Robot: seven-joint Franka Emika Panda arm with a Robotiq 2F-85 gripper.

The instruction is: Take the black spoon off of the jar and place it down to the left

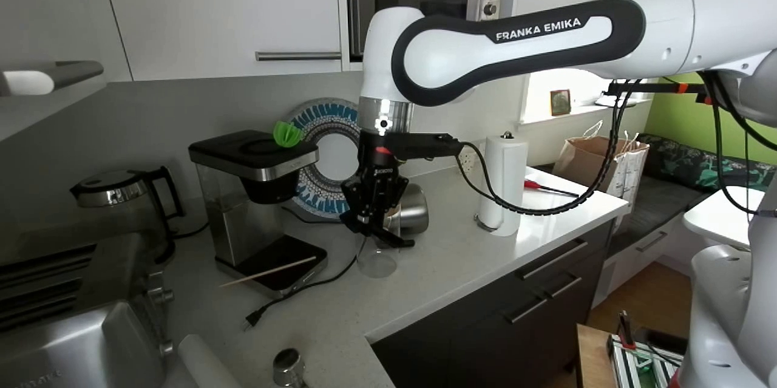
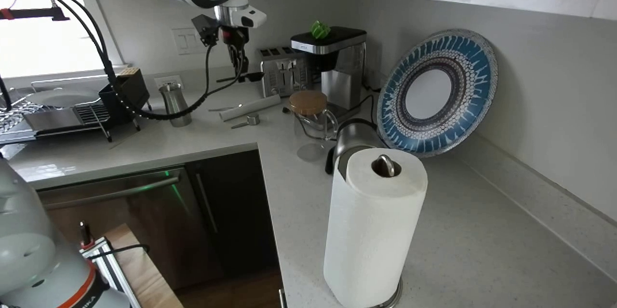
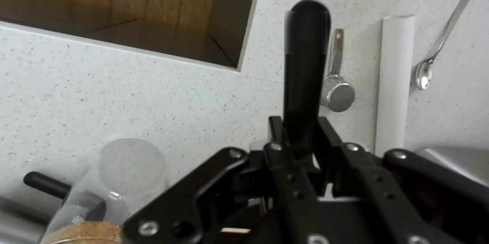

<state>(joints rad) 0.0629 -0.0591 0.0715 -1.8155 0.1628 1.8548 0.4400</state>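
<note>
My gripper [image 3: 298, 129] is shut on the black spoon [image 3: 306, 68], which sticks out past the fingertips in the wrist view. In the exterior views the gripper [image 1: 367, 224] [image 2: 240, 75] points down, and the spoon [image 1: 391, 238] [image 2: 254, 76] lies roughly level across its tips, above the counter. The jar is clear glass with a brown lid [image 2: 308, 102] and a glass handle. It stands upright on the counter, apart from the spoon. Its glass shows at the lower left of the wrist view [image 3: 130, 167], and in an exterior view it is partly hidden behind the gripper [image 1: 377, 263].
A silver measuring cup [image 3: 341, 97], a white roll [image 3: 395, 83] and a metal spoon [image 3: 425, 74] lie on the counter. The coffee machine [image 1: 255, 157], toaster [image 1: 79, 315], a metal vessel [image 2: 359, 135] and a paper towel roll [image 2: 376, 231] stand around. The counter edge [image 3: 244, 51] has an inner corner.
</note>
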